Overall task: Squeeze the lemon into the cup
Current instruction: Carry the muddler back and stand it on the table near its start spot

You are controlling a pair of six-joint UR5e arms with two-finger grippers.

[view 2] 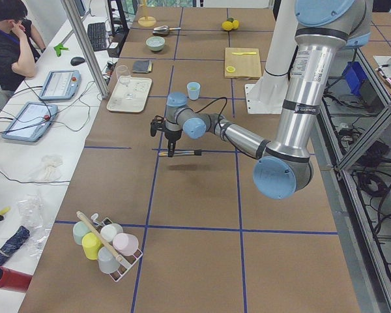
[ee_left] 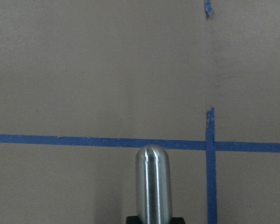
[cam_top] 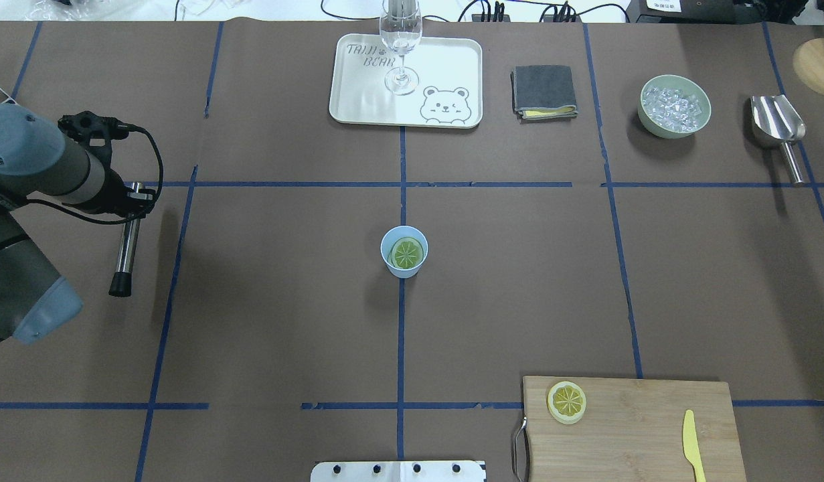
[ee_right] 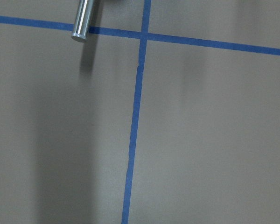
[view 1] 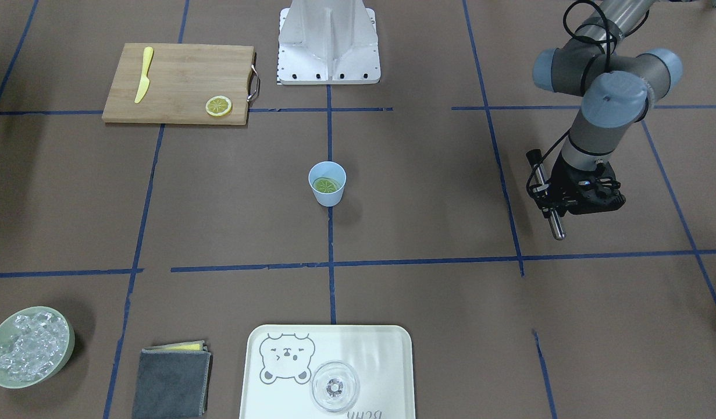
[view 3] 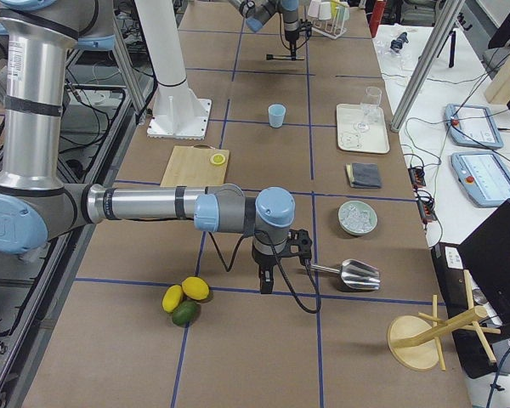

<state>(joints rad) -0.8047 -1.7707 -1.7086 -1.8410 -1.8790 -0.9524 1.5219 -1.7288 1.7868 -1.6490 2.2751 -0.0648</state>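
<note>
Nearest the robot's base, see a bamboo cutting board (cam_top: 632,428) carrying a second lemon slice (cam_top: 566,402) at its left corner and a yellow plastic knife (cam_top: 691,442) toward the right. Farther out, at the middle of the tabletop (cam_top: 284,301), find the lemon (cam_top: 407,253) already down inside the light-blue cup (cam_top: 403,271), lying face up and taking up much of the mouth. Expect both to be light: a thin disc, probably firm at the rind and slick on the pale face, and a small handle-less cup easily slid or tipped by a sideways nudge. Best taken edge-on by the rind, yet with little room between rind and cup wall for fingers; likely safer to press from straight above than to pinch.

Out on the left, well apart from the cup, note the left tool (cam_top: 138,197) clamped on a steel rod (cam_top: 126,241) with a black end, held level above the tabletop. Cannot tell whether the right tool (view 3: 266,287) is wide or narrow; seen only from the side, hanging near a steel scoop (view 3: 361,274).

Bare tabletop all around the cup, so an open lane in from the left. Farthest out, keep clear of the bear-print tray (cam_top: 358,94) with its tall stemmed glass (cam_top: 400,33), the folded grey cloth (cam_top: 544,90) and the green bowl of ice (cam_top: 673,134), all well apart from the cup
</note>
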